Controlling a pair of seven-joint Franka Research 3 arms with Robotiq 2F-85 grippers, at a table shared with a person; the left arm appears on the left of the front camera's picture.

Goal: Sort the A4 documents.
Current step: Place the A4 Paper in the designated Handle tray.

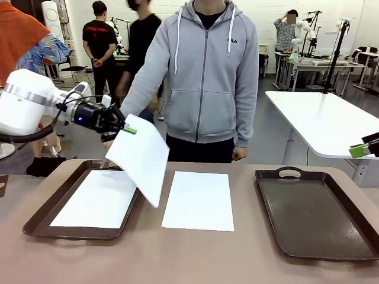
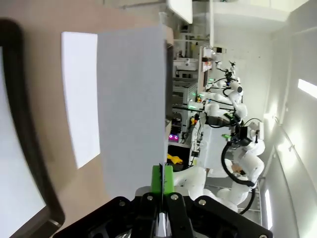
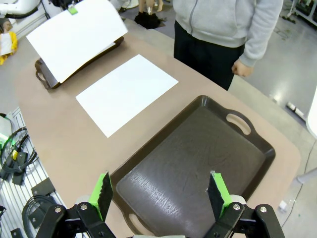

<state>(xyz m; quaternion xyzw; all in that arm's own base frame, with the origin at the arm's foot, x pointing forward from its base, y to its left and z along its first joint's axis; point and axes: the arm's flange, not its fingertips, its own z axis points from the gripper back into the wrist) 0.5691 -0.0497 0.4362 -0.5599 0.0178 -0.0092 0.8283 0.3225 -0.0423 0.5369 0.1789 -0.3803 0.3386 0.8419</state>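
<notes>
Over desk (image 1: 177,254), with left hand (image 1: 127,128) clamped on sheet (image 1: 141,157) above left tray (image 1: 35,223), right hand (image 3: 161,193) spread: lower flat, then release.

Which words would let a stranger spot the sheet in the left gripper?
Find the brown table, then the dark tray on its left. Above that tray's right rim hangs a white sheet, pinched at its top corner by the left gripper. Unlike the tray's sheet and the table's sheet, it is lifted and tilted.
</notes>
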